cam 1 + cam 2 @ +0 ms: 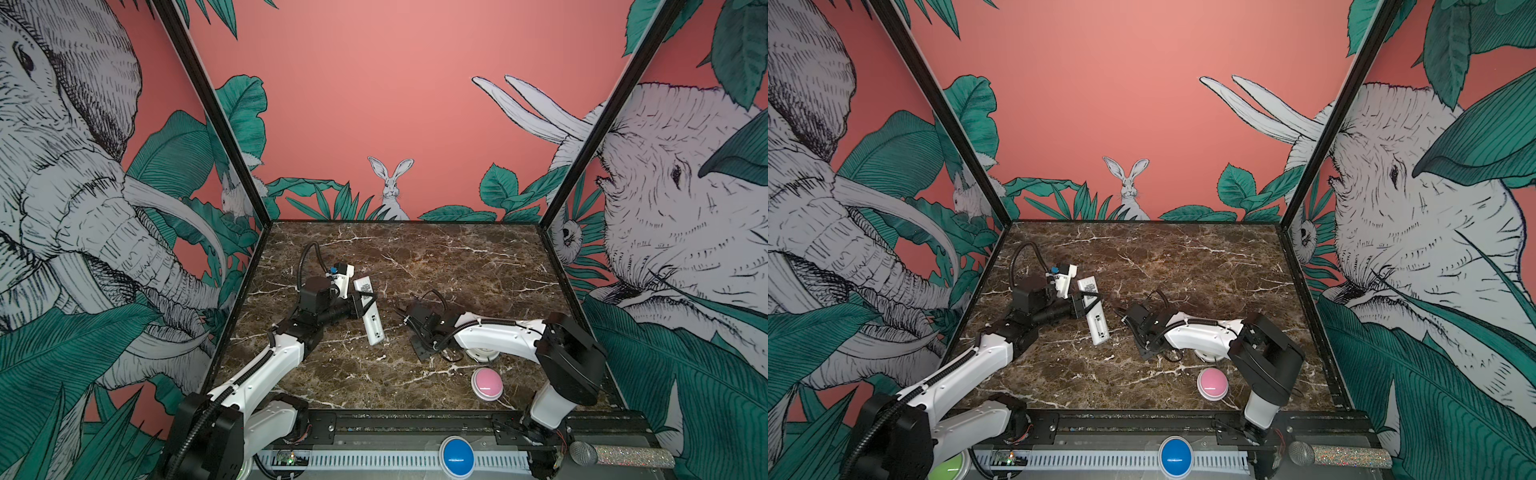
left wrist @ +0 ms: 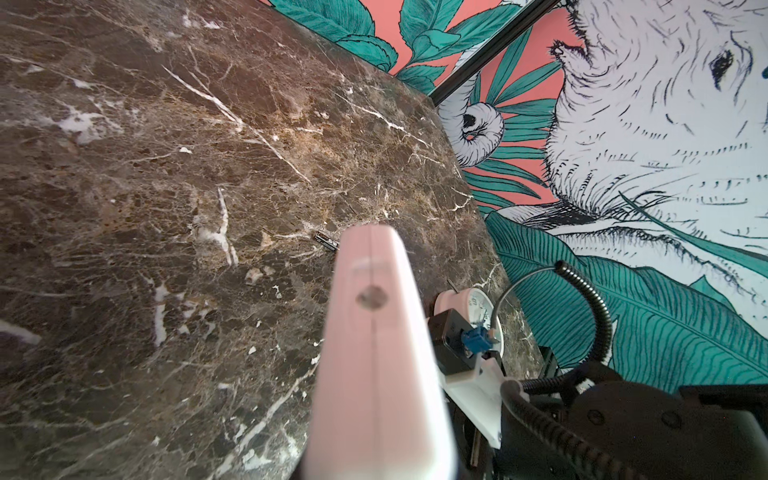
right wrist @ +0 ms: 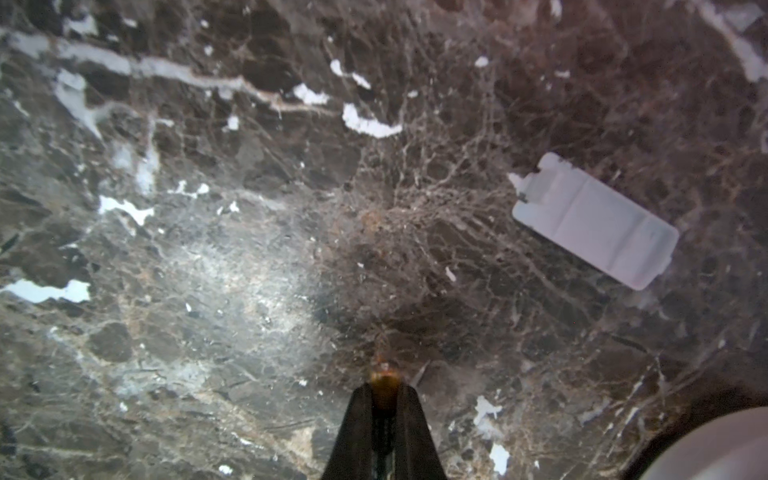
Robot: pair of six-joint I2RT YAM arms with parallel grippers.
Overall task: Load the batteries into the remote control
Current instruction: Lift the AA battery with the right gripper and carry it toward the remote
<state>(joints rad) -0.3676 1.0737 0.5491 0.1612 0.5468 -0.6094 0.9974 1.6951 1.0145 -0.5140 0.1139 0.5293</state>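
The remote control (image 1: 369, 312) is long and white, and in both top views its back with a sticker faces up (image 1: 1093, 311). My left gripper (image 1: 362, 305) is shut across its far half from the left. In the left wrist view the remote (image 2: 374, 340) is a blurred pale bar that hides the jaws. One dark battery (image 2: 326, 241) lies on the marble beyond the remote's end. My right gripper (image 3: 384, 390) is shut on another battery (image 3: 384, 376), whose coppery end pokes out past the tips. In a top view the right gripper (image 1: 400, 311) hangs just right of the remote.
A small flat white cover piece (image 3: 594, 220) lies on the marble table (image 1: 457, 257) ahead of the right gripper. A round white clock (image 2: 482, 307) sits under the right arm. A pink button (image 1: 487, 384) stands at the front right. Walls enclose three sides.
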